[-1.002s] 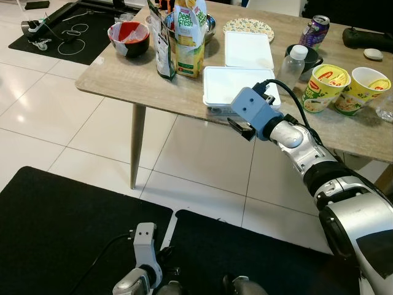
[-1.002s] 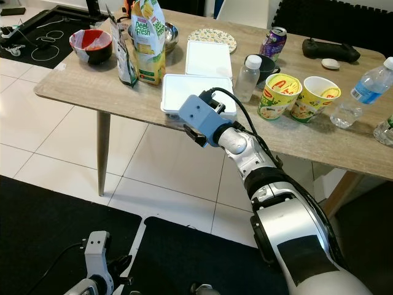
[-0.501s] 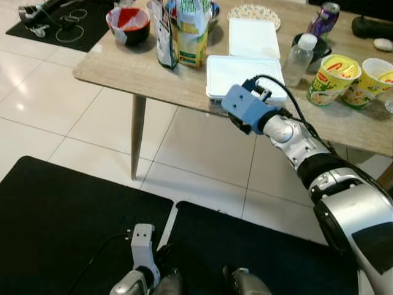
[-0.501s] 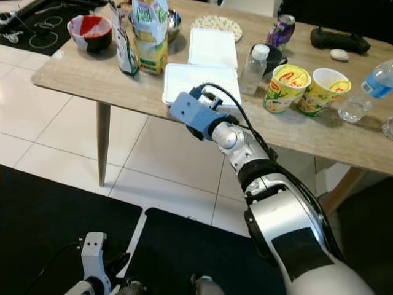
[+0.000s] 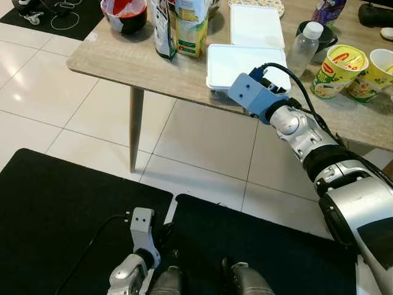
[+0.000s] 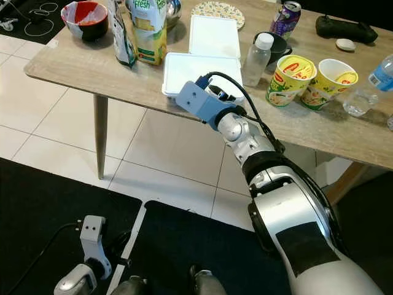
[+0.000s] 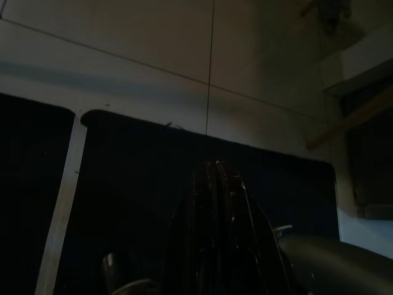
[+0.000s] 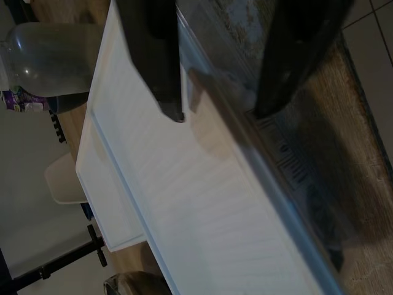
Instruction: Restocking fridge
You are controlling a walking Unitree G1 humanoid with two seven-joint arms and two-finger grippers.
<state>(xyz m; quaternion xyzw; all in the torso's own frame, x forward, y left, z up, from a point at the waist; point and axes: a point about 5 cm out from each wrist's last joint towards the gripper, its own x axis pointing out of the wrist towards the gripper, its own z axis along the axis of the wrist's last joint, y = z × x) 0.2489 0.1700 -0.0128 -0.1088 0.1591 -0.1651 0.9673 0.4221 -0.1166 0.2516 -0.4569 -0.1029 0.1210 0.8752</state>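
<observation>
Matt wood-grain table (image 6: pixel 73 77); white plastic container (image 6: pixel 196 67), clear base; glossy floor tiles (image 6: pixel 55 132).

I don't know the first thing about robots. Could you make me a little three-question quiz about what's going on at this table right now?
1. True or false: the right gripper has its fingers spread open at the edge of the white lidded container.
2. Which stands nearest that container? A) the clear plastic bottle B) the red bowl C) the purple can
3. Fill in: the left gripper hangs low over a black ___ on the tiled floor.

Key: 1 true; 2 A; 3 mat.
</observation>
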